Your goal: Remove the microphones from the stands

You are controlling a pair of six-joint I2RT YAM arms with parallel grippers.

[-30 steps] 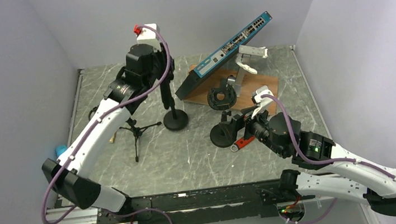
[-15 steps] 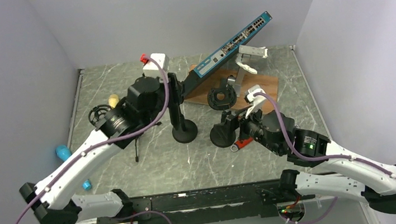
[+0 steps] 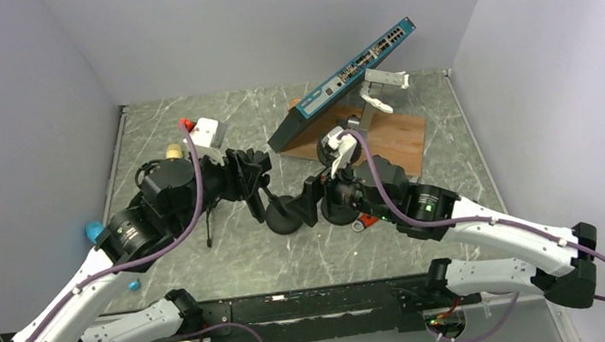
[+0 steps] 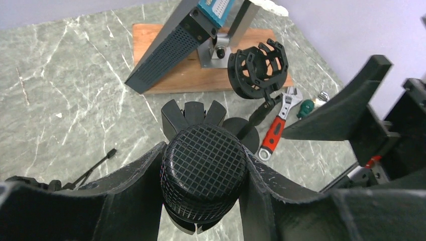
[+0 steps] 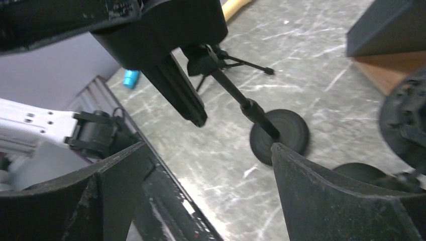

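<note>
Top external: left gripper (image 3: pixel 250 177), clamped on the microphone (image 4: pixel 203 170), now holds the stand (image 3: pixel 285 216) tilted and nearer; right gripper (image 3: pixel 313 202), spread wide, arrives beside it, likely to brace.

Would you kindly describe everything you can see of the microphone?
The microphone is black, with a rounded wire-mesh grille that looks metal, pointing at the left wrist camera. The fingers of the left gripper clamp it from both sides. Its body is hidden; the stand's pronged clip shows just behind it.
</note>
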